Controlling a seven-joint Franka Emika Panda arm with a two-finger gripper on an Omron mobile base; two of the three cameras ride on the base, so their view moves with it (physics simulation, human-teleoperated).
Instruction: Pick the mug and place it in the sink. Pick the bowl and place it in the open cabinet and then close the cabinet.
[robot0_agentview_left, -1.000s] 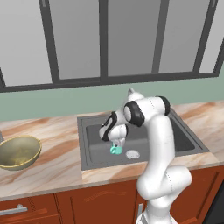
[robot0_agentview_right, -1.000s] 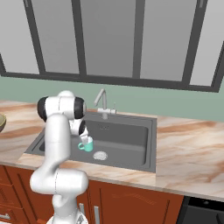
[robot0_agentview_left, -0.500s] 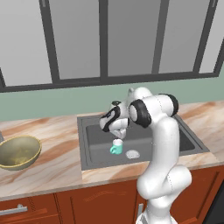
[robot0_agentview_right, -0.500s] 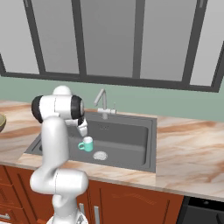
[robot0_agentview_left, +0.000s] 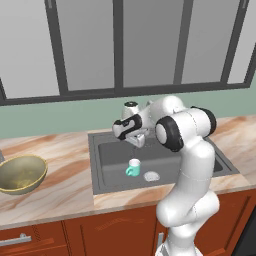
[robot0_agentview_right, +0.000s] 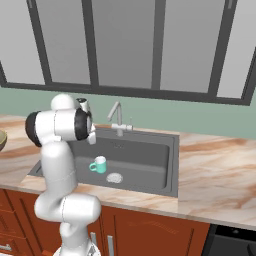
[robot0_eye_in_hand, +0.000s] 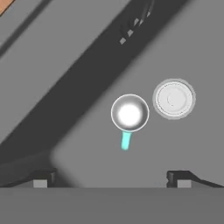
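Mugs: I count one (robot0_agentview_left: 133, 167), in the sink (robot0_agentview_left: 110, 150).
Bowls: I see one (robot0_agentview_left: 21, 173), at the worktop's left edge.
Drains: one (robot0_agentview_left: 151, 176).
Faucets: one (robot0_agentview_right: 116, 116).

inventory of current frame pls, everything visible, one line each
mug: 1, teal-green with white inside, upright on the sink floor beside the drain
drain: 1, round silver, sink floor
sink: 1, dark grey, set in the counter
faucet: 1, silver, behind the basin
bowl: 1, olive-gold, on the counter left of the sink
counter: 1, marble
drawers: at least 2, reddish-brown, below the counter
gripper: 1, open, above the mug, apart from it
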